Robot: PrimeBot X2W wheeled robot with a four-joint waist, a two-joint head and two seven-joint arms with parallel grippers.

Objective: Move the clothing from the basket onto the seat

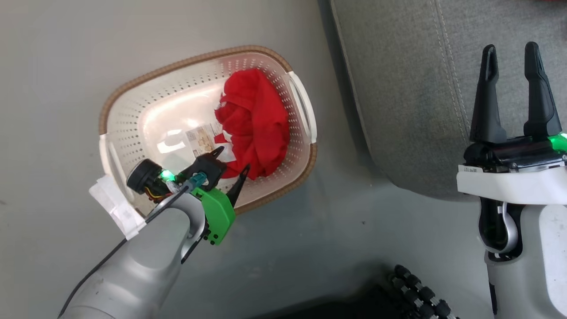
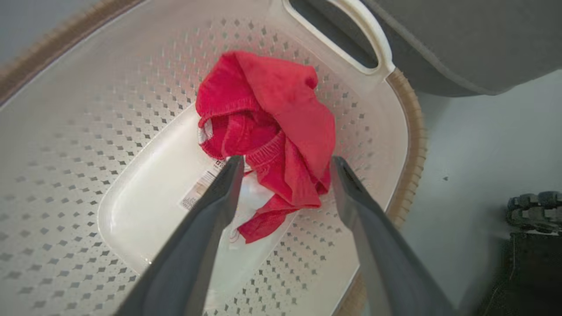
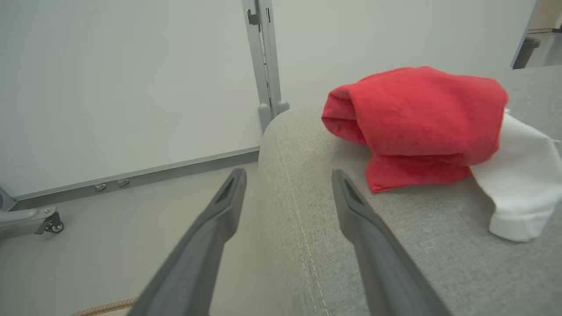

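Observation:
A crumpled red garment [image 1: 254,122] lies in the right half of the cream perforated basket [image 1: 133,119] on the floor. My left gripper [image 1: 232,160] stands open inside the basket, its fingertips at the garment's near edge; in the left wrist view the red garment [image 2: 272,131] lies just beyond the two spread fingers [image 2: 219,197], over the basket's label sticker. A second red garment [image 3: 417,118] with a white panel rests on the grey seat [image 3: 395,245]. My right gripper [image 1: 511,51] hovers open over the grey seat [image 1: 398,88], holding nothing.
The basket [image 2: 66,153] sits close beside the seat's left edge. A pale wall with a metal post [image 3: 263,57] and a castor [image 3: 52,224] stands beyond the seat. A black ribbed part [image 1: 421,292] of my base lies at the bottom.

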